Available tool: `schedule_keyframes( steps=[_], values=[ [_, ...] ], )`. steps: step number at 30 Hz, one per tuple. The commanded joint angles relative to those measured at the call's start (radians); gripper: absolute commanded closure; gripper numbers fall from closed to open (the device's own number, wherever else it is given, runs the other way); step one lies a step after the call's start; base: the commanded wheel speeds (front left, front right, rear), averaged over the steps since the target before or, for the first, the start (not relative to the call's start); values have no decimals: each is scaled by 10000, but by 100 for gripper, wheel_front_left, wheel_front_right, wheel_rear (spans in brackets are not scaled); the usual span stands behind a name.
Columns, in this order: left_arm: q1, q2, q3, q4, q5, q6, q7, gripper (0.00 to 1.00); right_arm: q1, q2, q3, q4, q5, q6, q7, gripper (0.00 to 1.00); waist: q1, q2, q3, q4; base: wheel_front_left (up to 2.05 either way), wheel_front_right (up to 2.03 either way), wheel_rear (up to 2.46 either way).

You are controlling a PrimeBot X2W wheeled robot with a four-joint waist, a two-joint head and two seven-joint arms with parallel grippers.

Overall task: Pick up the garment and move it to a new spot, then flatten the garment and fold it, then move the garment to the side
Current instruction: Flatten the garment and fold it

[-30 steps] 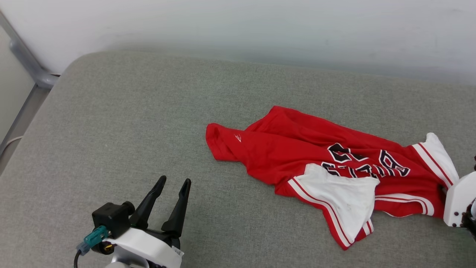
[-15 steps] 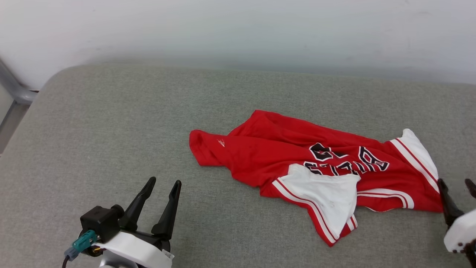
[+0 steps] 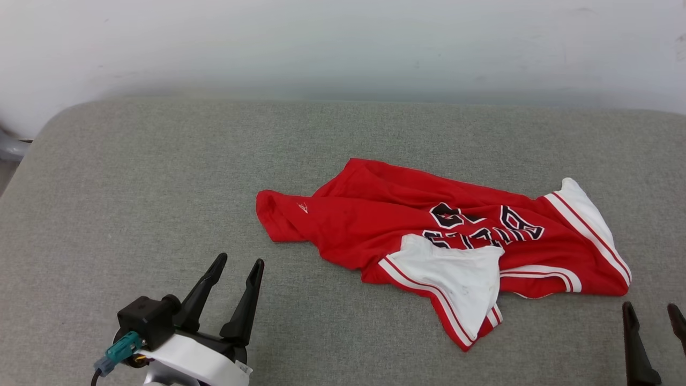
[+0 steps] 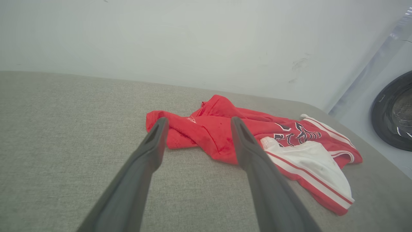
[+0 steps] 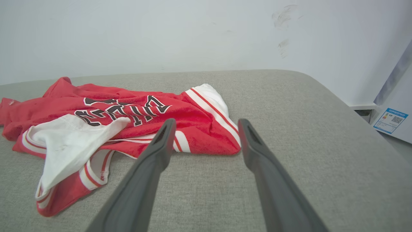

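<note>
The garment [image 3: 375, 225], a red jersey with white sleeves and black lettering, lies crumpled on the grey cushion, right of centre in the head view. It shows again in the left wrist view [image 4: 209, 132] and the right wrist view [image 5: 128, 109]. My left gripper [image 3: 239, 262] stands open at the lower left, well short of the garment's left end; its fingers [image 4: 151, 151] frame that end. My right gripper [image 3: 653, 311] is open at the lower right corner, just below the garment's right sleeve, with nothing between its fingers [image 5: 161, 145].
The grey cushion [image 3: 161, 177] runs back to a pale wall [image 3: 343, 43]. Its rounded left edge [image 3: 32, 155] and right edge [image 5: 338, 100] drop away. A dark round drum door [image 4: 392, 112] and a white appliance with a label [image 5: 391, 120] stand off to the right.
The head camera has swung, shifting the whole scene left in the picture. My right gripper has dropped back from the garment's right sleeve, its fingers now showing at the bottom right corner.
</note>
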Motion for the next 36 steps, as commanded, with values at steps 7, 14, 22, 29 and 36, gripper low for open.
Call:
schedule_keyframes(
  steps=[7, 14, 22, 29, 36],
  values=[
    [180, -10, 51, -57, 100, -25, -19, 0, 588, 594, -231, -487, -191, -11, -20, 0, 0, -1, 8, 26, 0, 0, 0],
    [28, 290, -302, -320, 279, -25, -19, 0, 553, 831, -307, -423, -301, -11, -20, 0, 0, -1, 53, -153, 0, 0, 0],
    [-1404, 1219, -2118, -62, -1159, -25, 650, 0, 239, 1016, -374, -227, -239, -11, -21, 0, 0, -1, 278, -530, 0, 0, 0],
    [-4131, 1486, -3659, 416, -3556, -14, 3661, 0, -89, 1174, -471, -42, -251, -11, -21, 0, 0, -1, 610, -903, 0, 0, 0],
    [-6829, 1099, -4697, 2276, -4780, -15, 6536, 0, -638, 1242, -253, 187, -278, -11, -21, 0, 0, -1, 1071, -1466, 0, 0, 0]
  ],
)
